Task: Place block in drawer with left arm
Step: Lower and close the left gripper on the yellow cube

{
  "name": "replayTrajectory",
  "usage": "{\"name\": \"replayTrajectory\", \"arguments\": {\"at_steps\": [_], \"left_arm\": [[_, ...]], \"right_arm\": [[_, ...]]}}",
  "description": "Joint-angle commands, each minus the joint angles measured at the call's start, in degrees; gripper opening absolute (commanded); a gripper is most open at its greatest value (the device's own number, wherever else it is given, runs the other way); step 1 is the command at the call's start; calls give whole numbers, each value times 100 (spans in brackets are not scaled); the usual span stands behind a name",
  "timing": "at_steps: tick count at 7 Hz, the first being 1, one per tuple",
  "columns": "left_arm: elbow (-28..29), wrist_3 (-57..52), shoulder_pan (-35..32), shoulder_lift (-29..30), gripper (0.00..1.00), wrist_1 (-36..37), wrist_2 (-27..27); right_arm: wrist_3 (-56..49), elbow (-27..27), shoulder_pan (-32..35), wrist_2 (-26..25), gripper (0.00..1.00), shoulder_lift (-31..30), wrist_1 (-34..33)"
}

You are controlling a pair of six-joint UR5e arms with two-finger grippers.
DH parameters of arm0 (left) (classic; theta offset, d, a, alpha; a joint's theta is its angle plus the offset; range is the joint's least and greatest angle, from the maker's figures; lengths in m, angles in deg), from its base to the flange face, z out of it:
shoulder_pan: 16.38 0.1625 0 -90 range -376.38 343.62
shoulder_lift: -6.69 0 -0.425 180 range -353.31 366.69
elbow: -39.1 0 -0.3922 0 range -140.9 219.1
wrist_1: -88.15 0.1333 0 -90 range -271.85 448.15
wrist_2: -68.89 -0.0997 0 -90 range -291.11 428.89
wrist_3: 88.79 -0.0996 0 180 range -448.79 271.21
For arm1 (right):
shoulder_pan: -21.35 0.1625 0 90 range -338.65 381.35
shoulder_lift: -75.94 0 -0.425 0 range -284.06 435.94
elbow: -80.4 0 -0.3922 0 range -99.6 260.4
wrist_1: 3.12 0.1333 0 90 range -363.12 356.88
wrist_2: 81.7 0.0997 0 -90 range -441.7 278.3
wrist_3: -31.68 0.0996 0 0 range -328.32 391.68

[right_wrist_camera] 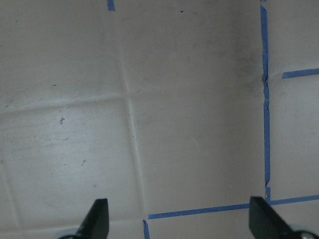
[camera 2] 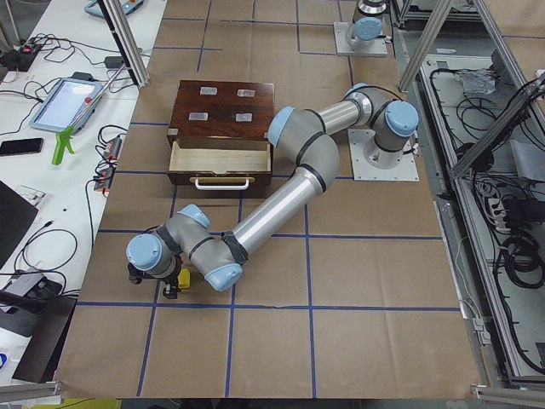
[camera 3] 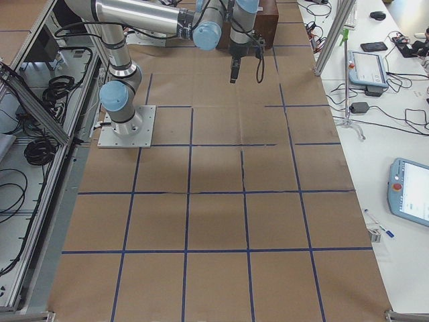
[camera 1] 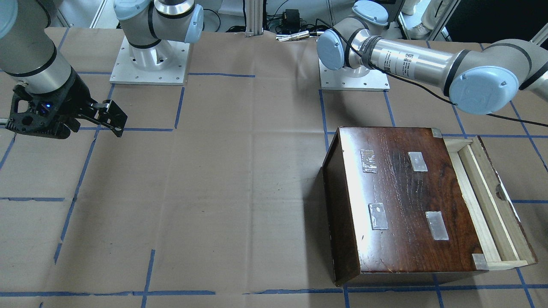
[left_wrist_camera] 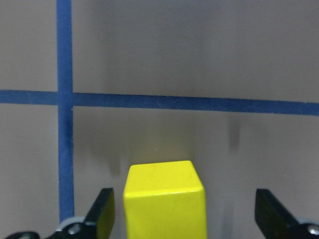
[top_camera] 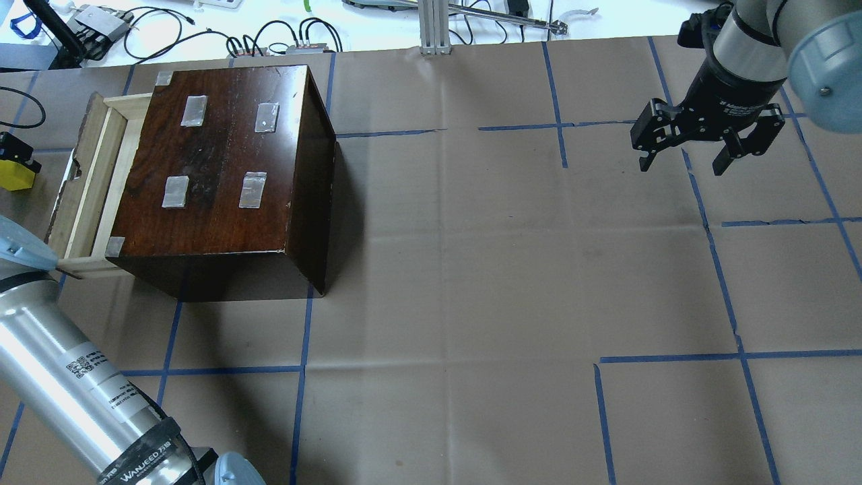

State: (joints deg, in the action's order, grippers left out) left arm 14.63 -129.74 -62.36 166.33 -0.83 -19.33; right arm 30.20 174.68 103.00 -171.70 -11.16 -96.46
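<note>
Bright, even room light; glare streaks the glossy top of the dark box [camera 1: 402,201], soft shadow alongside; the block [left_wrist_camera: 164,204] blurs close-up.

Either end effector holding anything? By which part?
Nothing is held. The left end effector is open astride the yellow block, with a wide gap on one side. The right end effector is open over bare table paper.

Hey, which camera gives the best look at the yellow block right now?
The left wrist view: the block fills the lower middle, between the left gripper's open fingers. The overhead view catches only a yellow piece at its left edge, the exterior left view a tiny speck. The rest miss it.
</note>
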Motion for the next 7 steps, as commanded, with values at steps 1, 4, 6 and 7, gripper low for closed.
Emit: {"name": "replayTrajectory", "arguments": {"at_steps": [1, 4, 6, 7], "left_arm": [[3, -1, 2, 15, 58, -5, -72], [64, 7, 11, -116, 37, -275, -72], [-5, 59, 11, -772, 34, -1090, -55], [-23, 251, 11, -1019, 31, -1739, -63]], "right_arm": [[-2, 3, 0, 0, 100, 0, 0], [-2, 3, 0, 9, 100, 0, 0], [-2, 3, 0, 0, 100, 0, 0], [-2, 3, 0, 0, 100, -9, 0]]}}
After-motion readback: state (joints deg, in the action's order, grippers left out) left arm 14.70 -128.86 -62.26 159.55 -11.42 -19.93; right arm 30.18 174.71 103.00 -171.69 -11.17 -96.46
